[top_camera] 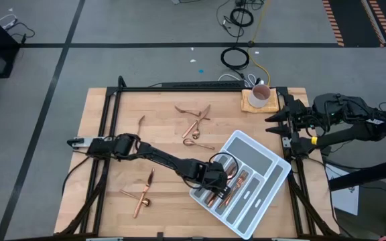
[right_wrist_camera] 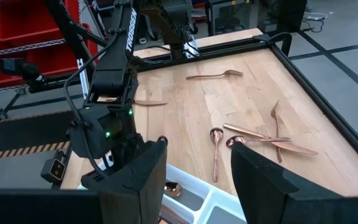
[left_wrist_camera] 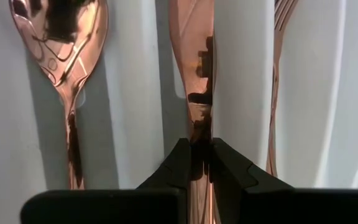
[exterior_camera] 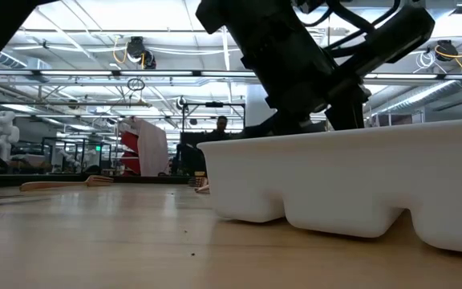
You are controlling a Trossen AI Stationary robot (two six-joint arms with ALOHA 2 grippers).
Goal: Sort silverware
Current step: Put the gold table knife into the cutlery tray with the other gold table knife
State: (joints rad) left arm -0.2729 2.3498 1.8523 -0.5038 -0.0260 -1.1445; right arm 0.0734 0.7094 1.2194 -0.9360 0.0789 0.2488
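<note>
High view | left arm reaches low into tray [top_camera: 273,175] — fingers [left_wrist_camera: 179,165] pinch knife [left_wrist_camera: 194,68]

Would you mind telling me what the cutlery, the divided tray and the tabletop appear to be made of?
Cutlery such as the spoon: likely polished copper-toned metal, given its mirror reflections. Divided tray: probably matte white-grey plastic with smooth moulded, rounded walls. Tabletop: pale wood, showing butcher-block strips and grain.

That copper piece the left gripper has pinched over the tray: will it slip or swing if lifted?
The copper piece looks polished, so it may slip in the left gripper. Held near its middle, it could pivot. It looks rigid, unlikely to flex above the tray.
</note>
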